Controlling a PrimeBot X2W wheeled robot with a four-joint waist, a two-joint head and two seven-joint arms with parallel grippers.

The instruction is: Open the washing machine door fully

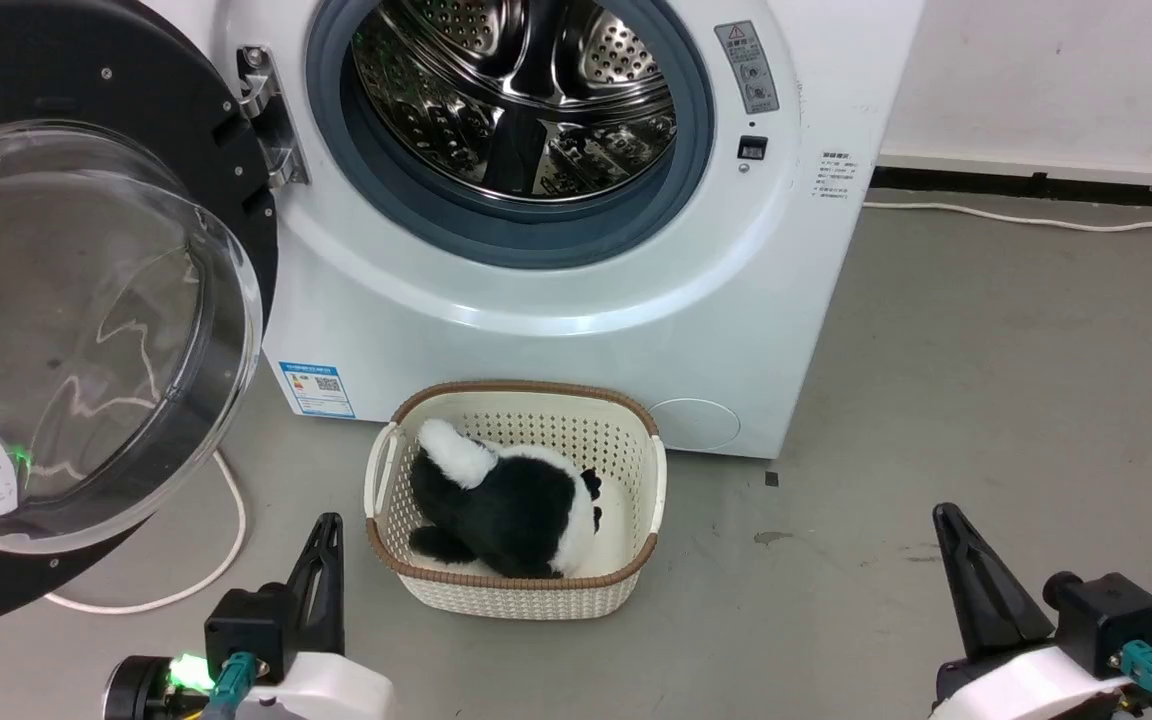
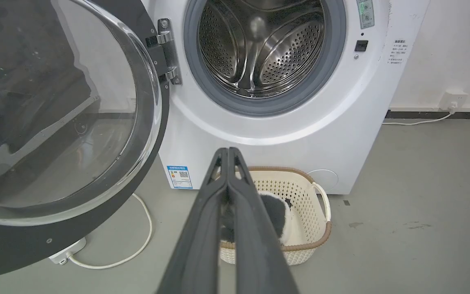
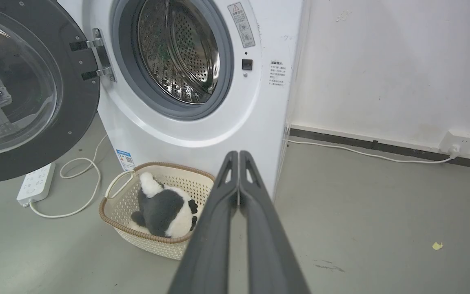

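I have the washer (image 1: 556, 330) dead ahead, drum (image 1: 516, 100) exposed, the door (image 1: 76, 330) hanging wide on its hinge (image 1: 271, 120) at my left. The basket (image 1: 516, 595) sits just before the washer, plush toy (image 1: 516, 500) inside. My left gripper (image 2: 227, 153) and right gripper (image 3: 238, 154) are low either side, both pinched closed, holding nothing.

The washing machine door (image 1: 166, 90) is gleaming in glossy black plastic around a clear glass bowl (image 1: 76, 330), its hinge (image 1: 271, 120) shining like polished metal. The washing machine (image 1: 556, 340) is showing a glossy white front, a matt grey rubber seal (image 1: 556, 240) and a mirror-bright perforated steel drum (image 1: 516, 90). The basket (image 1: 526, 595) is looking like cream lattice plastic, the toy (image 1: 516, 500) in it fuzzy plush, the floor (image 1: 986, 380) matt.
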